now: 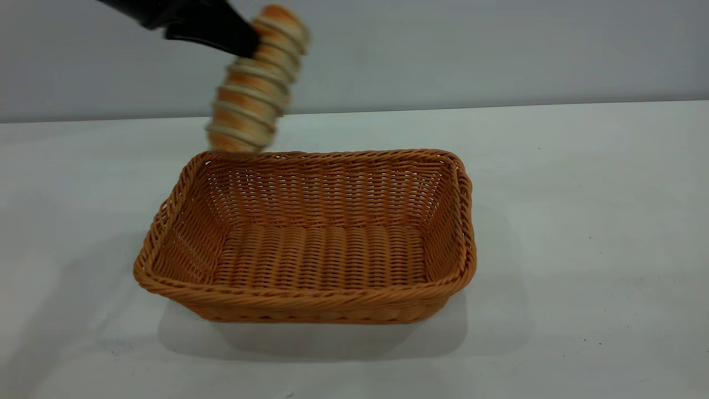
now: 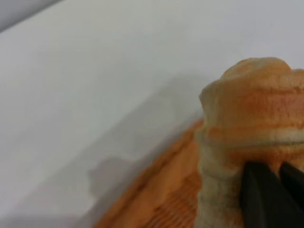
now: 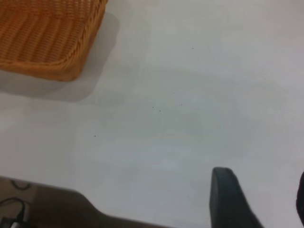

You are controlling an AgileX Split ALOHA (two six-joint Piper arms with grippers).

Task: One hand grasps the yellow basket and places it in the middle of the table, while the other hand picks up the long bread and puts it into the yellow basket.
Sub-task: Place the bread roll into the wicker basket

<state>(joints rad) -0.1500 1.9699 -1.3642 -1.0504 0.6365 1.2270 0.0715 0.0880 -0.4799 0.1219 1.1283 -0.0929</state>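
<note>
The yellow basket [image 1: 310, 244] is an empty orange-tan wicker tray standing in the middle of the white table [image 1: 581, 221]. My left gripper [image 1: 252, 44] is shut on the upper part of the long bread [image 1: 252, 91], a cream roll with golden stripes. The bread hangs tilted in the air above the basket's far left corner. In the left wrist view the bread [image 2: 251, 123] fills the lower right of the frame close up, with the basket's rim [image 2: 156, 185] below it. My right gripper [image 3: 261, 190] is open and empty over bare table, away from the basket's corner [image 3: 52, 42].
A grey wall [image 1: 498, 50] stands behind the table. The table's edge and a dark floor with a cable [image 3: 14, 209] show in the right wrist view. White tabletop lies on both sides of the basket.
</note>
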